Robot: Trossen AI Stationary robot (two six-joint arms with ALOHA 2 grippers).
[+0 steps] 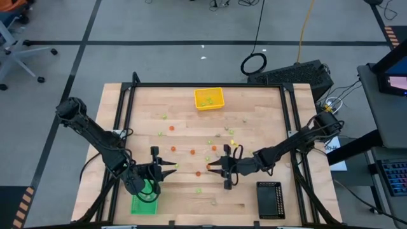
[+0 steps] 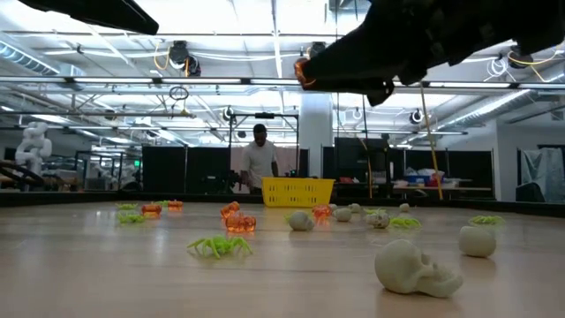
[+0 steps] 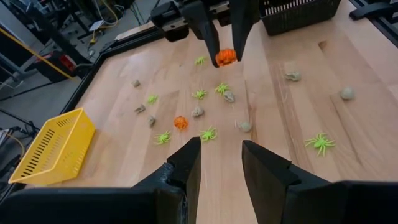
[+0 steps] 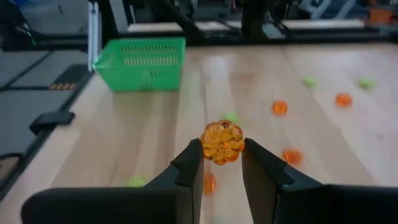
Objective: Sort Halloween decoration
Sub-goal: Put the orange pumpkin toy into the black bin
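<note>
High view: the wooden worktop [image 1: 267,108] carries a yellow tray [image 1: 209,98] at its far edge, a green tray [image 1: 144,203] near the front left and a black tray [image 1: 269,200] at the front right. Small Halloween decoration pieces [image 1: 192,151] lie scattered across the middle. The left gripper [image 1: 172,166] sits just beside the green tray; the right gripper [image 1: 210,168] faces it, close by.

Low view: green spiders [image 2: 218,246], orange pieces [image 2: 237,218] and a pale skull [image 2: 413,268] lie on the boards, with the yellow tray behind them. A person [image 2: 259,159] stands in the room beyond.

Left wrist view: the left gripper [image 3: 221,163] stands partly open with nothing between its fingers. Opposite, the right gripper pinches an orange pumpkin [image 3: 226,57] above the worktop.

Right wrist view: the right gripper [image 4: 222,160] is closed on the orange pumpkin [image 4: 222,142], held clear of the boards, with the green tray [image 4: 144,63] farther off.
</note>
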